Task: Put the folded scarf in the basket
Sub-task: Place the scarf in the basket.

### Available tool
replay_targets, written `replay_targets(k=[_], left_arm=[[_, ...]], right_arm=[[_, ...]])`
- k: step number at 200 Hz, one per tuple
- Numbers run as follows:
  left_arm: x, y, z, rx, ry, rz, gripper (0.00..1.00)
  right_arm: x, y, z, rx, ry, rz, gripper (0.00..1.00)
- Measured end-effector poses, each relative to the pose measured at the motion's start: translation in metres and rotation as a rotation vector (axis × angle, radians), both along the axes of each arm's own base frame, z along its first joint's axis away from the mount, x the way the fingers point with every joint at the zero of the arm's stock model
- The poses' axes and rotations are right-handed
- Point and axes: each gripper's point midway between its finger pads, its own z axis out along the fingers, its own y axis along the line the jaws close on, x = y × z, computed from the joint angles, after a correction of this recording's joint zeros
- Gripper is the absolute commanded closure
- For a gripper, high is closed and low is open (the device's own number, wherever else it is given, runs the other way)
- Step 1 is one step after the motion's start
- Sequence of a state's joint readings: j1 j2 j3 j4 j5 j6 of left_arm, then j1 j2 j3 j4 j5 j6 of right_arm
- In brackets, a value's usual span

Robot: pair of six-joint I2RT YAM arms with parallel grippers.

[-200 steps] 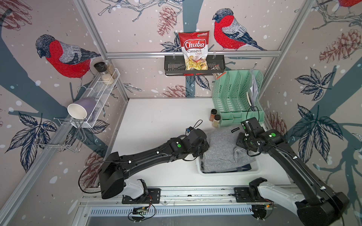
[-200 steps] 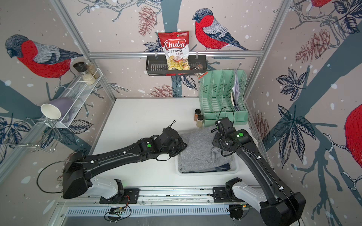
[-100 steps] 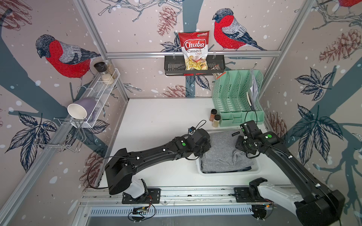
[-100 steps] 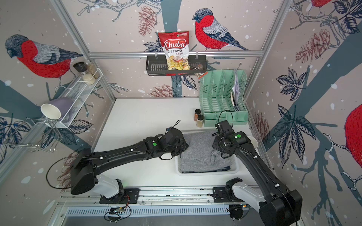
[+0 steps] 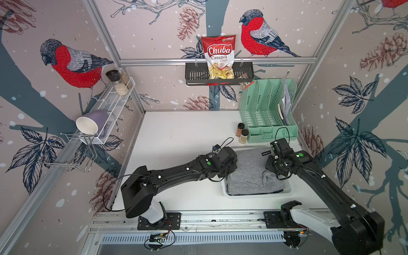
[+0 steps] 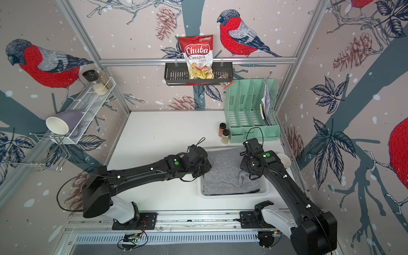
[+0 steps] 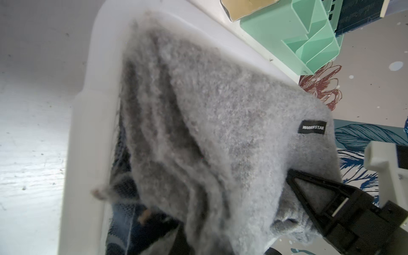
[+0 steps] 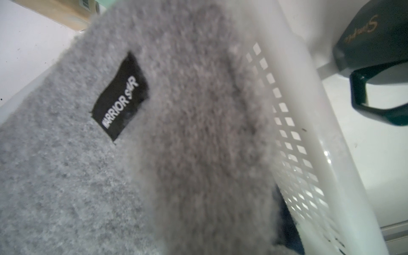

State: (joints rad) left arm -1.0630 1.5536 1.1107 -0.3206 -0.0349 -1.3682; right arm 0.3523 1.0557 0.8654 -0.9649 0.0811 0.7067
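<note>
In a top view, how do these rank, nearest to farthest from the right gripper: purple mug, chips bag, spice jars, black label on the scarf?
1. black label, on the scarf beside the right gripper.
2. spice jars, standing farther back.
3. chips bag, high at the back.
4. purple mug, far to the left.

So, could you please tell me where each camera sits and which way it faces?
Both top views: high overhead on the robot's side, looking down at the table; left arm and right arm show whole, meeting at the grey scarf in the white basket.
Left wrist: low at the basket's edge, facing across the scarf toward the mint-green file organiser; the right arm's fingers show, pinching the scarf.
Right wrist: close over the scarf's black label, along the basket's perforated wall; no arm shows.
Shared: both wrist views show that label.
</note>
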Motion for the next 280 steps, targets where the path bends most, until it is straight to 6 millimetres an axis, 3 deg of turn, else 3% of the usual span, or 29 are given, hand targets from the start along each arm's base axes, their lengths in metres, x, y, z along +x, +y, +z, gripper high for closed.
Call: replay_targets(k=[47,64,92,115,191,248,280], left_arm=[[0.001,0.002,-0.008,0.030,-0.002,-0.001,1.00],[0.002,0.002,-0.009,0.042,-0.006,-0.001,1.00],[0.004,0.004,-0.006,0.064,-0.023,-0.007,0.72],[0.003,0.008,-0.004,0.090,-0.035,-0.006,0.62],[-0.002,0.024,-0.013,0.151,-0.038,-0.017,0.69],[-0.001,0.023,-0.019,0.170,-0.039,-0.028,0.80],[0.000,0.023,-0.021,0.180,-0.040,-0.024,0.82]], right_arm=[[0.000,-0.001,0.001,0.004,-0.006,-0.011,0.99],[-0.002,-0.003,0.001,0.009,-0.014,-0.032,0.86],[-0.005,-0.010,0.000,0.000,-0.025,-0.074,0.55],[-0.004,-0.019,0.003,-0.023,-0.043,-0.122,0.38],[0.001,-0.035,0.018,-0.063,-0.104,-0.178,0.41],[-0.009,-0.038,0.009,-0.070,-0.075,-0.195,0.14],[-0.004,-0.035,0.025,-0.044,-0.108,-0.193,0.04]])
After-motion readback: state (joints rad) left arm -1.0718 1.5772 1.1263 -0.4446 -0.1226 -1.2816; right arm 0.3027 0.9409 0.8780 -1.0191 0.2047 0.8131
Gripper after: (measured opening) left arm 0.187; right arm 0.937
